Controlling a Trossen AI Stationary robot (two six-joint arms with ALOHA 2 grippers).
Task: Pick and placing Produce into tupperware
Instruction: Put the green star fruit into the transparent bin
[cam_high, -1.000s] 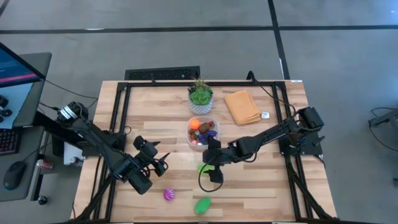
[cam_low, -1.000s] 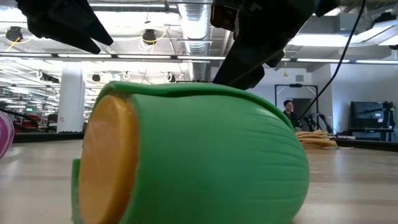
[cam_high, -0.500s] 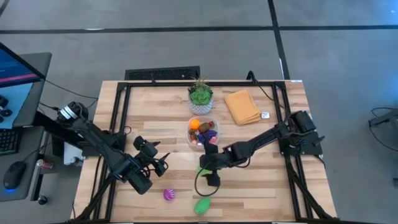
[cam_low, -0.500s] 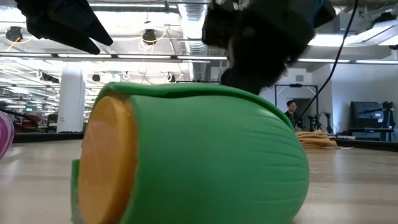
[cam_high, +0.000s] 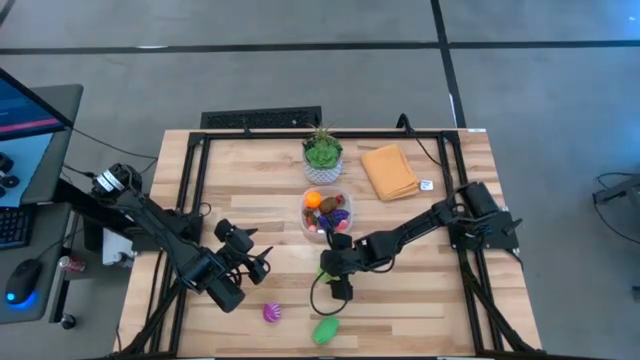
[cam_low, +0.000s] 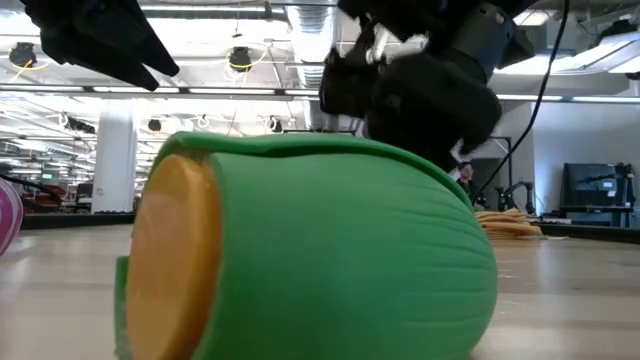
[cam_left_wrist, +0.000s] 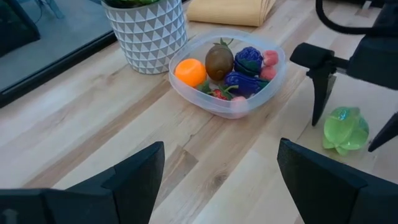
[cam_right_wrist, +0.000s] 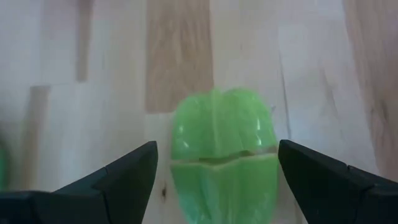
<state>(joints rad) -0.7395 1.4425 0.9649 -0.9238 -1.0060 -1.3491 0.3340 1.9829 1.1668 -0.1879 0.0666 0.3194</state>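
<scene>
The tupperware (cam_high: 326, 212) (cam_left_wrist: 227, 74) is a clear squarish container at mid-table. It holds orange, brown, purple, pink and red produce. A translucent light green produce piece (cam_right_wrist: 222, 155) (cam_left_wrist: 345, 129) lies on the wood nearer than the container. My right gripper (cam_right_wrist: 216, 165) (cam_high: 333, 275) is open and points down over it, one finger on each side and a gap showing. A darker green piece with an orange cut face (cam_low: 300, 250) (cam_high: 325, 330) and a pink-purple piece (cam_high: 272, 313) lie by the near edge. My left gripper (cam_left_wrist: 221, 162) (cam_high: 262, 262) is open and waits to the left.
A green plant in a white patterned pot (cam_high: 322, 155) stands beyond the container. A folded orange cloth (cam_high: 390, 172) lies to its right. Black frame rails run along the table's left and right sides. Bare wood lies between the two grippers.
My right gripper has come down over the light green piece, so that its fingers now stand on either side of it. The produce pieces have stayed where they were.
</scene>
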